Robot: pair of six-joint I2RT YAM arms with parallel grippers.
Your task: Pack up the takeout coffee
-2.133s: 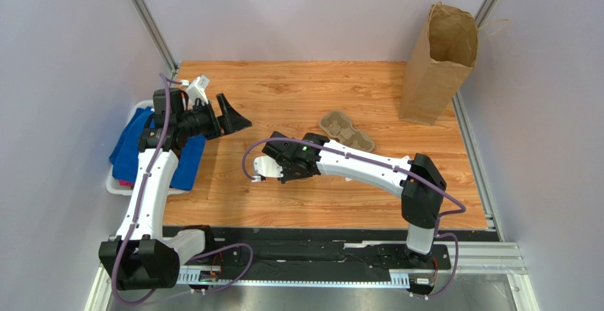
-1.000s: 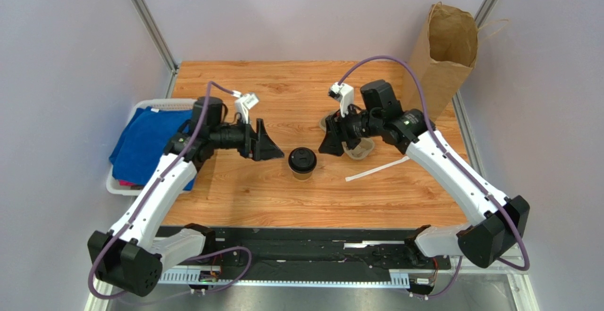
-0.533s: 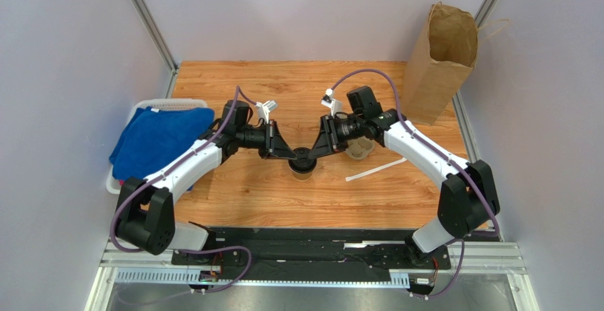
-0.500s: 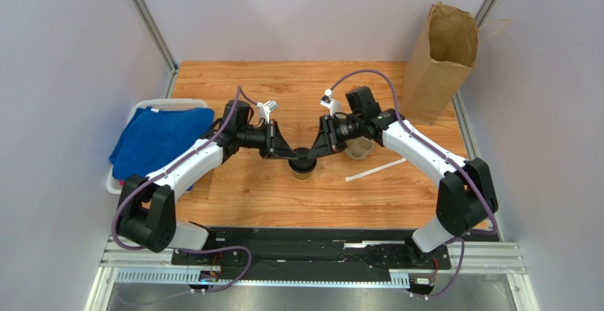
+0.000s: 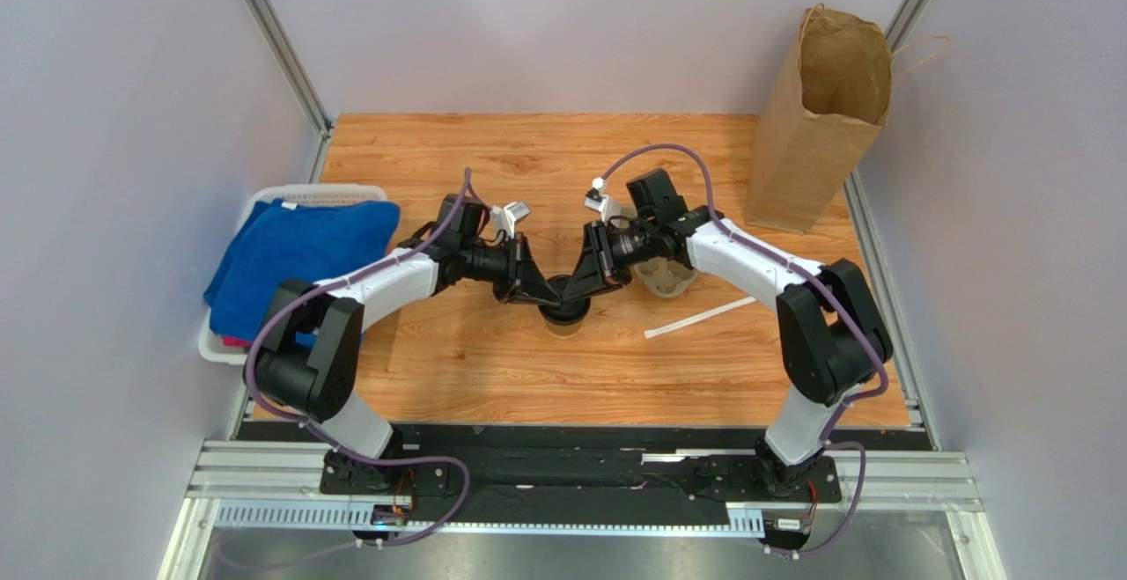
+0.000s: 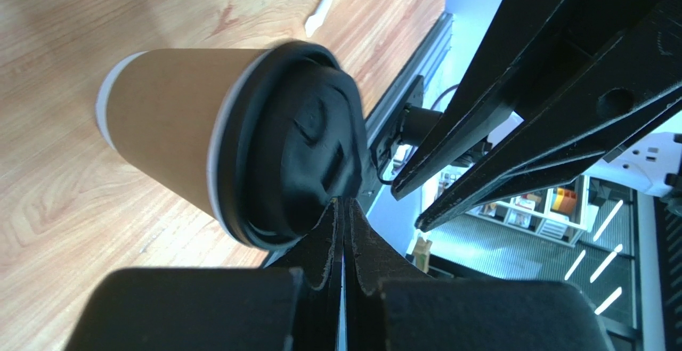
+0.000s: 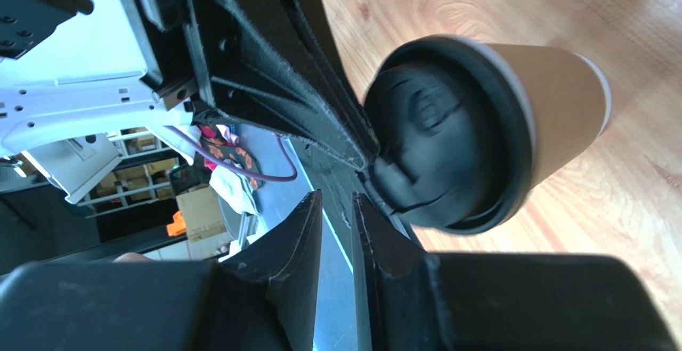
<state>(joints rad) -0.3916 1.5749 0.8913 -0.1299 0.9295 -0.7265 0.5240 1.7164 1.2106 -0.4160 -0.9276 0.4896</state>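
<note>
Left arm (image 5: 377,283) drawn closer, jaws now shut, at takeout coffee (image 6: 160,135) lid

Seen from above, the takeout coffee (image 5: 565,325) shows its black lid and lower wall. Its lid is partly hidden under the tips of the left gripper (image 5: 548,292) and right gripper (image 5: 584,290). The right arm (image 5: 741,263) covers most of the pulp tray (image 5: 668,280). In the right wrist view the lid (image 7: 436,155) is blurred. The white strip (image 5: 701,317) on the right is too small to identify. The blue cloth (image 5: 298,244) hides most of the white bin (image 5: 318,191).
</note>
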